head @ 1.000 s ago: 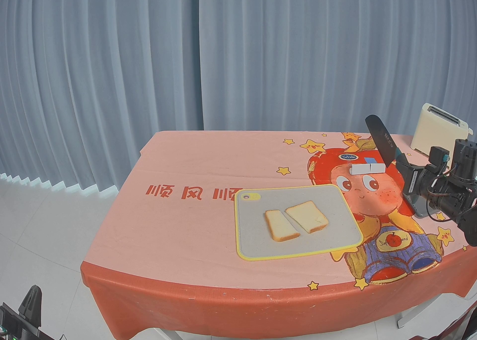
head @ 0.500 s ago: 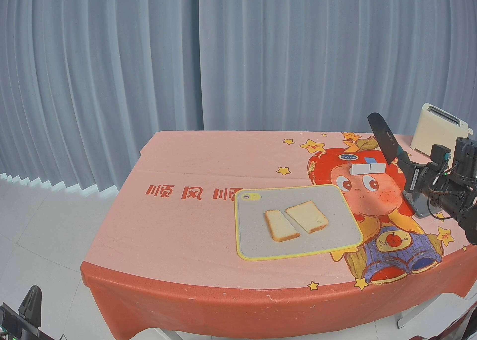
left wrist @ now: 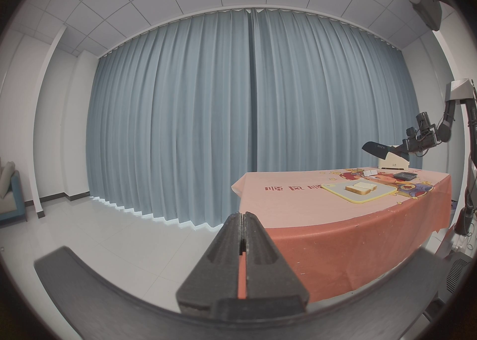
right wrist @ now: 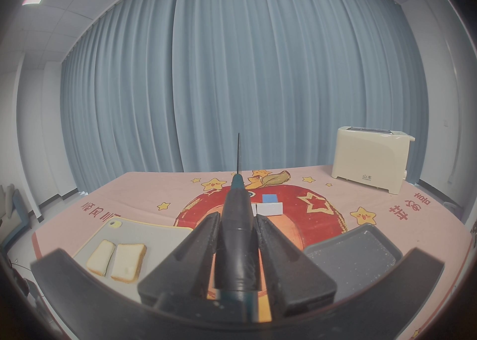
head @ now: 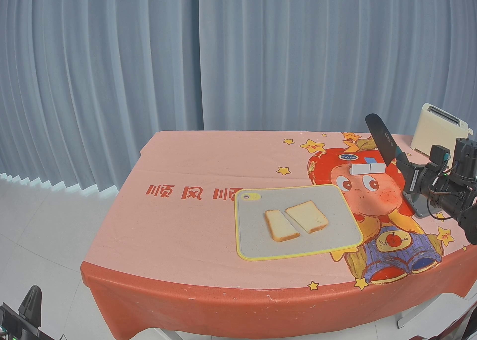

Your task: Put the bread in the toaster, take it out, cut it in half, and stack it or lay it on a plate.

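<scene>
I hold knife [head: 380, 136] clamped in right hand [right wrist: 237, 224], tabletop's [head: 189, 236] right edge | bread halves [head: 296, 222] leftward | left hand [left wrist: 243, 230] closed, empty

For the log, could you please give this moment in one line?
bread: halved, on board; right gripper: holding knife; left gripper: shut

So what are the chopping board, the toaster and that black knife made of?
The chopping board looks like thin matte grey plastic with a yellow rim. The toaster has a smooth cream shell, probably plastic, possibly painted metal. The knife has a dull black blade: coated steel or ceramic, hard to say.
</scene>
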